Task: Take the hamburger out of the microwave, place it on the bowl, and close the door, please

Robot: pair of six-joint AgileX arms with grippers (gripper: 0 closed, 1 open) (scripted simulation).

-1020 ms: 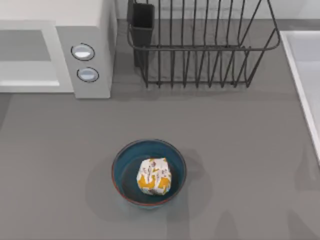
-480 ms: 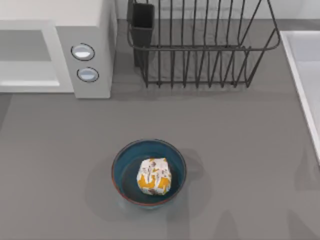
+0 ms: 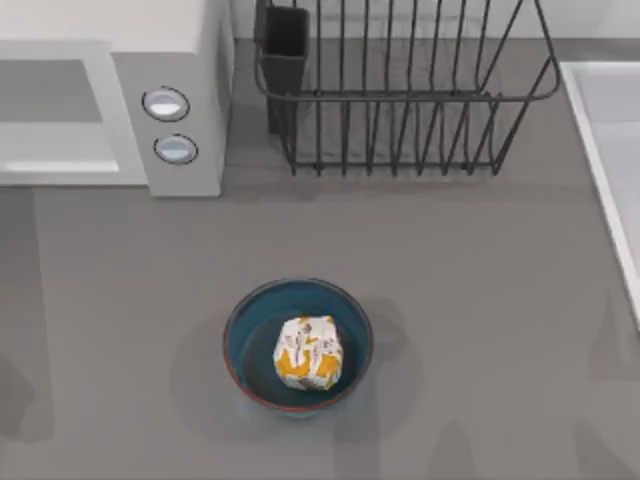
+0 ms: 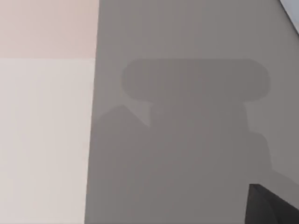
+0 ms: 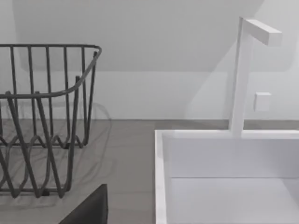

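Only a shadow has changed: a dark patch now lies on the table [image 3: 500, 300] well to the left of the bowl [image 3: 240, 335], where the surface was evenly lit a second ago, so I judge that my left arm is swinging in on that side. Nothing else has shifted. The hamburger [image 3: 308, 352] sits inside the bowl, resting on its blue floor, as it did in both earlier frames. The microwave [image 3: 185, 95] stands beyond the bowl to the left, and its door [image 3: 50, 110] faces the bowl side. I cannot tell whether the door is fully flush. A black wire rack [image 3: 400, 100] stands beyond the bowl to the right, and the sink [image 5: 224, 177] lies far to the right of it. The take-out and placing steps look done, which leaves closing the door. That calls for the left arm to reach the door's free edge and push it home without brushing the bowl. A dark corner of the left gripper [image 4: 275, 207] hangs over bare table, and one of the right gripper [image 5: 88, 210] shows near the rack. I cannot tell whether either is open or closed, and neither holds anything I can see.
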